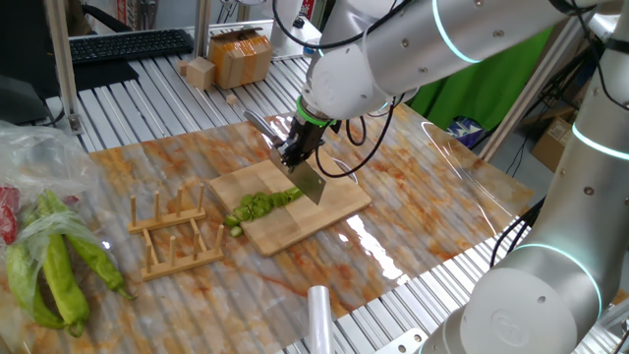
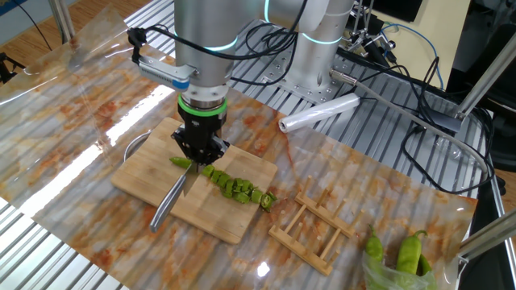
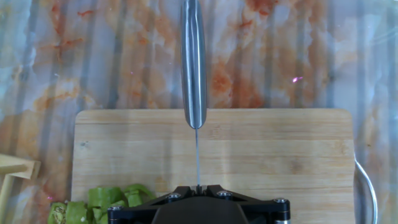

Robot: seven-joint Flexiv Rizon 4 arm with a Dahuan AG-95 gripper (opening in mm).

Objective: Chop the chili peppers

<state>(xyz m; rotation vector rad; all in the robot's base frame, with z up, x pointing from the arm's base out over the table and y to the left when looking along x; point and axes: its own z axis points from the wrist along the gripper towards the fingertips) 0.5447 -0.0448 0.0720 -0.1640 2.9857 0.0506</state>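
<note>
The gripper [image 2: 201,151] is clamped on a knife [image 2: 171,197], blade edge down on the board [image 2: 153,173]. The chili [image 2: 230,186] (already in chunks) lies along the board, just beside the blade.

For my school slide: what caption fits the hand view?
Pincer shut on a knife above the wooden cutting board, chopped chili peppers at its corner.

No text, label, brand or number can be read in any view; the cardboard box [image 1: 241,57] at the far edge of the table shows only plain sides; the keyboard [image 1: 128,44] has keys too small to make out; the arm's housing bears no legible marking.
</note>
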